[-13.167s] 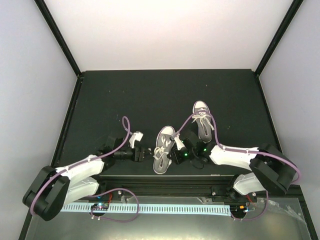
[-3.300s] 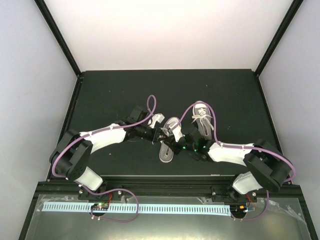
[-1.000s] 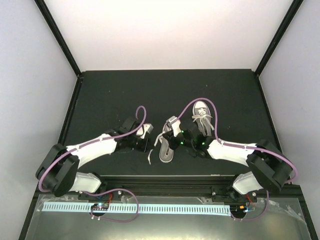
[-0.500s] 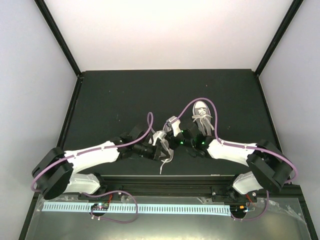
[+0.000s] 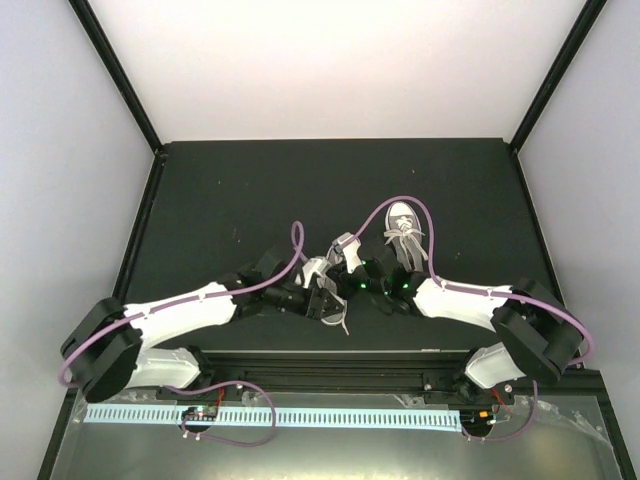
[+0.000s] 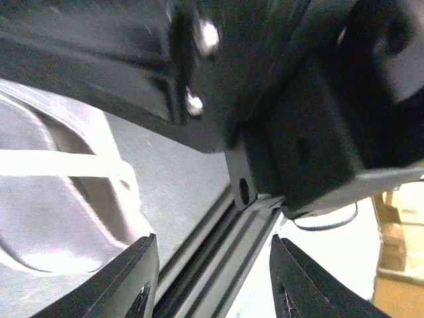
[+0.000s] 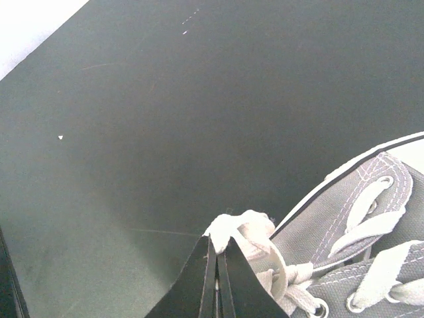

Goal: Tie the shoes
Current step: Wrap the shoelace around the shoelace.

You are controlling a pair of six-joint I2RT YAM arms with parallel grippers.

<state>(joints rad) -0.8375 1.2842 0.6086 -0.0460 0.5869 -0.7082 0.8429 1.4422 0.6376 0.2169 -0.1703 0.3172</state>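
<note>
Here, the near grey canvas sneaker with white sole and white laces (image 5: 344, 243) lies on the black tabletop (image 5: 230, 200), close to the near edge. Both arms meet over it, so most of it is hidden from above. The left pincer (image 5: 325, 297) sits over its near end, and the right pincer (image 5: 346, 271) is just beyond that, over its middle. A loose white lace end (image 5: 341, 322) trails from under the left pincer toward the near edge.

In the left wrist view the left pincer (image 6: 212, 245) has its fingers spread well apart, with nothing between them. The grey sneaker (image 6: 53, 218) fills the lower left, just beside the left finger, with a flat white lace (image 6: 59, 162) running across it.

In the right wrist view the right pincer (image 7: 215, 268) has its fingers pressed together. A bunched white lace (image 7: 240, 230) lies right at their tips, and I cannot tell whether a strand is caught. The sneaker's laced upper (image 7: 358, 218) lies to the lower right.

The far grey canvas sneaker with white toe cap (image 5: 403, 232) stands apart, behind the right arm.
</note>
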